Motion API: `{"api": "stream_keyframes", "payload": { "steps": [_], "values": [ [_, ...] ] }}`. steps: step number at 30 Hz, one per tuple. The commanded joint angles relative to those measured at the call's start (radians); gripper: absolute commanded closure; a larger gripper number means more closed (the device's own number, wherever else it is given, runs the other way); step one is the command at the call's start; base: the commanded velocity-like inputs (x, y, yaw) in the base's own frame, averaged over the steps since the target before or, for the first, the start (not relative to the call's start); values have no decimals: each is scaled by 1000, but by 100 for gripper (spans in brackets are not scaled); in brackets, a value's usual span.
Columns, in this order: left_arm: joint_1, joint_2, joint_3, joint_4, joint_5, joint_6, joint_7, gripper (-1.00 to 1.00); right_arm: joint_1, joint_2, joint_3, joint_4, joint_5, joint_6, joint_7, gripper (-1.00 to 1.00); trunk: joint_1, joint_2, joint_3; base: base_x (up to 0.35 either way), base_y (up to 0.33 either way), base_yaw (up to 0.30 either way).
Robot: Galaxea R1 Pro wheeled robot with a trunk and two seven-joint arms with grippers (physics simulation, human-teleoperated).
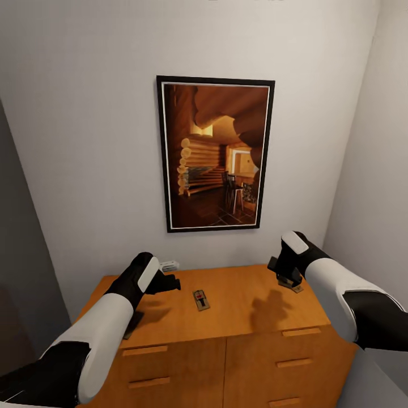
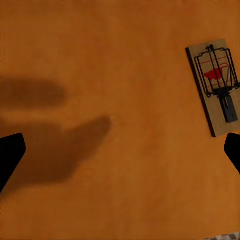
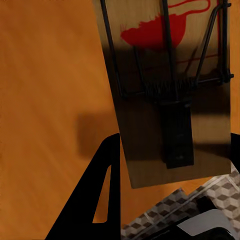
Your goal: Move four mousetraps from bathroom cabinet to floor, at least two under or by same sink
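robot faces the cabinet [image 1: 249,306], an orange-brown chest under a framed picture [image 1: 215,153] on the wall. one mousetrap [image 1: 200,299] lies flat near the middle of the cabinet top, between the two arms; left wrist view shows it off to one side of the open fingers, not between them. left gripper [image 1: 170,281] hovers over the top, jaws spread wide, holding nothing. right gripper [image 1: 288,277] is at the right rear of the top with a second mousetrap [image 3: 170,90] right at its fingertips; the right wrist view has this trap between the two dark fingers [image 3: 100,195], but i cannot tell if the jaws are clamped on it or just straddling it, or whether it is off the wood. a pale object [image 1: 169,264] sits behind the left gripper at the wall, too small to name. bathroom floor [image 3: 200,200] peeks past the cabinet edge. risks, judged: the trap is thin and flat, so a shallow pinch could let it slip or tip out on the lift; closing off-centre could shove it over the nearby edge; left arm reaching sideways may nudge the middle trap instead of straddling it.
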Motion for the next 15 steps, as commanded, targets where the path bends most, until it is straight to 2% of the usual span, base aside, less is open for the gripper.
{"api": "stream_keyframes", "payload": {
  "steps": [1,8,15],
  "values": [
    [-1,0,0,-1,11,3,10,-100,-1,-1,5,-2,-12,2,-8,100,0,-1,-2,-42,6,1],
    [-1,0,0,-1,11,3,10,-100,-1,-2,4,-2,-12,3,-10,100,0,-1,-2,-183,45,0],
    [-1,1,1,-1,10,3,10,-100,-1,-3,4,-2,-12,3,-10,100,0,-1,-2,-10,3,0]
  ]
}}
